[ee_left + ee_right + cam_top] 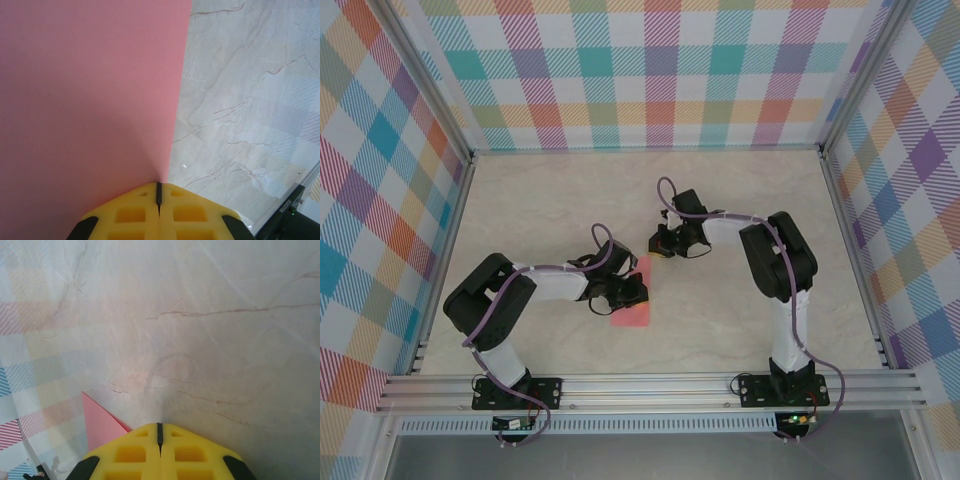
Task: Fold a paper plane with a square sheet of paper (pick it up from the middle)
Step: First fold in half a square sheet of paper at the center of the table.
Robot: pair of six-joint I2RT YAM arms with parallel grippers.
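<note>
Closest to the lens in the left wrist view, the yellow left fingers (132,215) are pressed together, only a thin dark seam between them, and nothing is seen clamped in that seam. Their tip meets the right edge of the salmon-pink sheet of paper (85,100), which spreads from 9 o'clock round to 12 o'clock of the tip. The pale veined surface (240,100) lies bare from 1 to 4 o'clock. In the right wrist view the right fingers (132,455) are likewise shut tight with nothing between them. They point down at the surface (210,340), and a pink corner of the sheet (100,425) pokes out at 9 o'clock of their tip. From above, the sheet (632,312) lies flat just at 6 o'clock of the surface's middle and looks longer than it is wide. The left fingers (625,292) are over its right edge. The right fingers (670,243) stand just off its far end at 1 o'clock. Plaid walls (660,70) close in three sides.
</note>
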